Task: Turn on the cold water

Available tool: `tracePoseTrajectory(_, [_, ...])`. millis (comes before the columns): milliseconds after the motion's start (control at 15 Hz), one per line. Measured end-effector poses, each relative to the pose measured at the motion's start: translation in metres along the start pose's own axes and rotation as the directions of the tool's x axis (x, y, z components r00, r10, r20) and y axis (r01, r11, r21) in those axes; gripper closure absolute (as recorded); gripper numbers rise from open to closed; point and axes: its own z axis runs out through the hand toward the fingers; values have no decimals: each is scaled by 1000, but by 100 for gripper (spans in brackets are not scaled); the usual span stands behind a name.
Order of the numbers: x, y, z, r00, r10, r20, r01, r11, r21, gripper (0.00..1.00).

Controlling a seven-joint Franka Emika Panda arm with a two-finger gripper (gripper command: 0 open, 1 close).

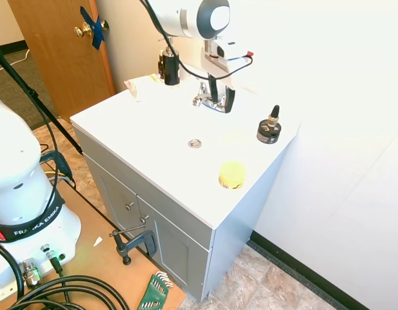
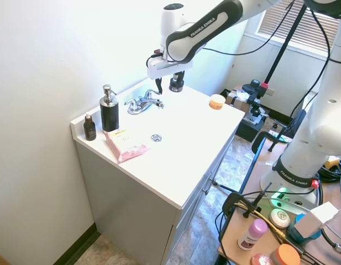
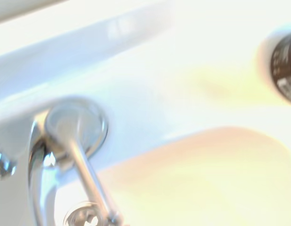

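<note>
wrist view, close and blurred, shows the cold lever [image 3: 91, 181] as a slim shiny chrome bar running out from a round chrome cap. it sits directly under the pincer, with the white worktop [image 3: 197, 52] bright behind it and a dark object at the far edge of the picture.

in the first exterior view the pincer [image 1: 222, 102] hangs fingers-down right at the faucet [image 1: 205, 98], its two dark fingers parted with a gap between them, holding nothing. whether a finger touches the chrome cannot be told. the black pump bottle [image 1: 170, 64] stands beyond the pincer on the far side of the faucet, and a small dark bottle [image 1: 269, 131] sits off to its other side, well apart. a yellow round thing [image 1: 232, 174] lies farther out toward the worktop's front edge.

in the second exterior view the lever under the pincer is the right-hand one when facing the spout.

judgement: the lever is rigid metal on a fixed pivot, so it will not flex or break, but polished chrome is slippery and the bar is thin. it likely turns with light, steady force. best to close across the bar toward its free end, where leverage is greatest, or push against its side instead of squeezing hard.
</note>
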Motion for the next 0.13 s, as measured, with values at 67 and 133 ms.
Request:
tracePoseTrajectory(67, [-19,11,-8,999,-37,22,37,999,9,0])
tracePoseTrajectory(133, [-35,22,-18,996,-78,39,77,997,19,0])
